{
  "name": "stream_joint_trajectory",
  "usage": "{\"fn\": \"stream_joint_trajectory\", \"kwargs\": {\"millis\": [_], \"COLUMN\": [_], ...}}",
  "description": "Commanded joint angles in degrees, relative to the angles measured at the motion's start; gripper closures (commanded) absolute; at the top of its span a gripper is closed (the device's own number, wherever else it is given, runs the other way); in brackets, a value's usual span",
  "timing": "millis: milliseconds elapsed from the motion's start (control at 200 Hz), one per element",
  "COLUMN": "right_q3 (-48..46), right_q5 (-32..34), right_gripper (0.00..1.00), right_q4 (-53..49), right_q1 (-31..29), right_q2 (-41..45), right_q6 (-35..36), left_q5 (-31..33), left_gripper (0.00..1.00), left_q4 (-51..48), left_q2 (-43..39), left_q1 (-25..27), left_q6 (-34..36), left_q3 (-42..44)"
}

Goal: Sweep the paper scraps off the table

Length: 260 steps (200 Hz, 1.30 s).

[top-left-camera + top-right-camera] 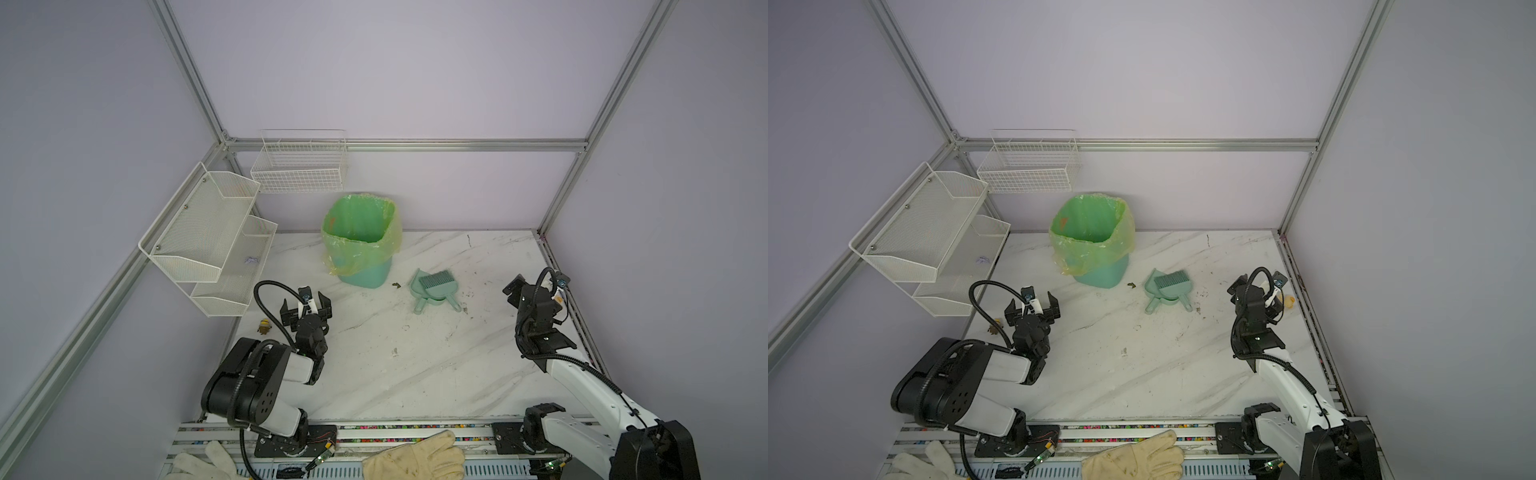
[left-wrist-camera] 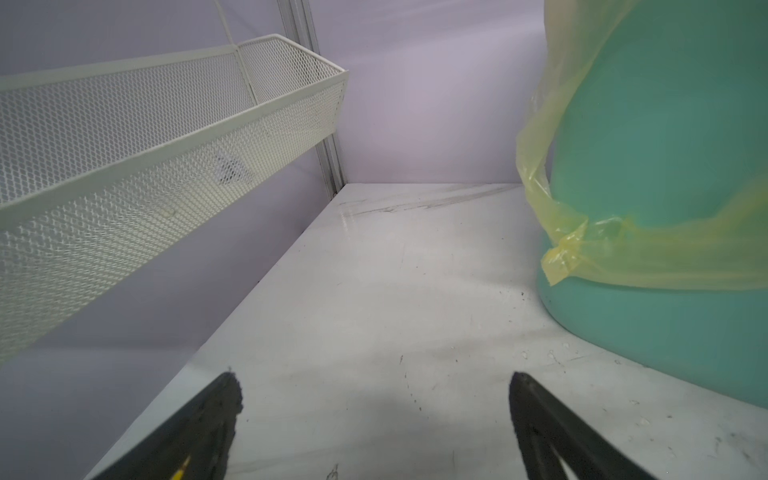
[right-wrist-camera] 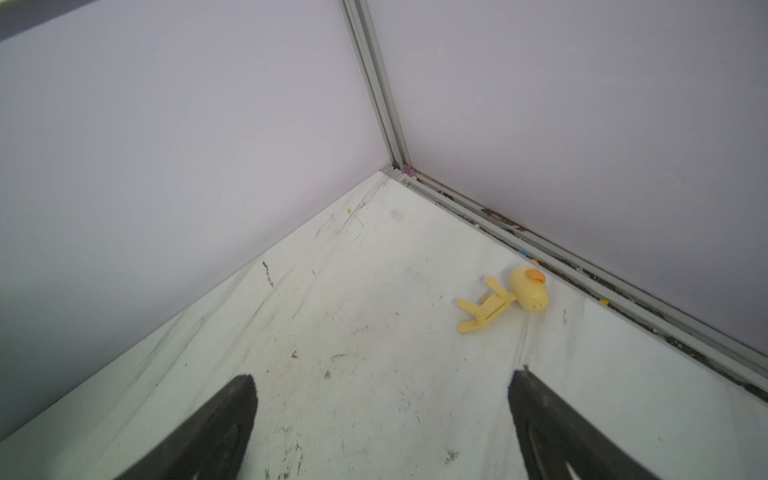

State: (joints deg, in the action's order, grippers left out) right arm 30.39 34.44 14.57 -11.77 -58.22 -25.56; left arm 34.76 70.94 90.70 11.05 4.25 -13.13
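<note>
The white marbled table (image 1: pixel 415 365) shows scuffs and dark flecks in both top views; no paper scraps show on it. My left gripper (image 1: pixel 306 306) hovers open near the table's left side, in front of the bin. In the left wrist view its jaws (image 2: pixel 376 378) stand wide over bare tabletop. My right gripper (image 1: pixel 536 286) is open near the right rail. In the right wrist view (image 3: pixel 380 376) it faces the far right corner with nothing between its fingers.
A teal bin (image 1: pixel 363 245) with a yellow-green liner stands at the back. A teal dustpan with its brush (image 1: pixel 434 289) lies right of it, a dark speck (image 1: pixel 396 285) between them. A yellow toy (image 3: pixel 515 297) lies by the right rail. White mesh shelves (image 1: pixel 208 241) hang at the left.
</note>
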Motion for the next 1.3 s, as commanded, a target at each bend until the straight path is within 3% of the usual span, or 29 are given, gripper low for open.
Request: {"fn": "stream_joint_trajectory", "kwargs": {"millis": [0,160,290,435,700,795,855,920,1065,1125,1175,1210,1295], "right_q3": [-2.3,-5.5,-4.6,-4.7,-4.7,-3.7,-3.2,-2.9,-2.1,-2.2,-4.4,-5.4,-4.1], "right_q5": [5.2,8.2,7.9,7.5,11.3,9.2,8.4,3.8,-7.4,-9.8,-10.3,-10.3,-11.7], "right_gripper": [0.03,0.03,0.03,0.03,0.03,0.03,0.03,0.03,0.03,0.03,0.03,0.03,0.03], "right_q4": [9.2,24.2,30.4,38.1,54.1,56.3,59.7,56.5,60.4,57.4,63.0,70.0,63.3], "right_q1": [0.2,0.2,0.2,0.2,0.3,1.0,1.0,1.0,1.1,2.3,3.2,3.2,3.5], "right_q2": [-0.8,-5.7,-13.8,-21.3,-34.9,-38.8,-40.2,-39.6,-42.9,-41.9,-44.1,-45.6,-44.1], "right_q6": [4.2,8.6,10.4,11.5,18.5,18.7,22.9,21.5,28.0,25.3,24.5,27.9,24.9], "left_q5": [-2.7,-3.6,-8.7,-9.7,-11.5,-12.0,-12.1,-12.1,-12.2,-12.2,-12.5,-12.6,-12.9], "left_gripper": [0.0,0.0,0.0,0.0,0.0,0.0,0.0,0.0,0.0,0.0,0.0,0.0,0.0], "left_q4": [11.9,8.9,-1.5,-9.7,-12.1,-12.7,-12.6,-12.7,-12.7,-12.7,-12.8,-12.9,-13.2], "left_q2": [1.7,1.1,0.7,0.0,0.3,0.2,0.2,0.1,0.1,0.1,0.2,0.1,0.1], "left_q1": [-0.3,-1.2,-4.7,-6.5,-7.8,-8.2,-8.2,-8.3,-8.3,-8.3,-8.5,-8.6,-8.8], "left_q6": [2.9,2.0,-2.0,-3.9,-4.8,-5.3,-5.3,-5.3,-5.3,-5.3,-5.4,-5.5,-5.6], "left_q3": [2.1,1.0,-2.1,-5.8,-7.2,-7.5,-7.4,-7.4,-7.4,-7.4,-7.5,-7.5,-7.6]}}
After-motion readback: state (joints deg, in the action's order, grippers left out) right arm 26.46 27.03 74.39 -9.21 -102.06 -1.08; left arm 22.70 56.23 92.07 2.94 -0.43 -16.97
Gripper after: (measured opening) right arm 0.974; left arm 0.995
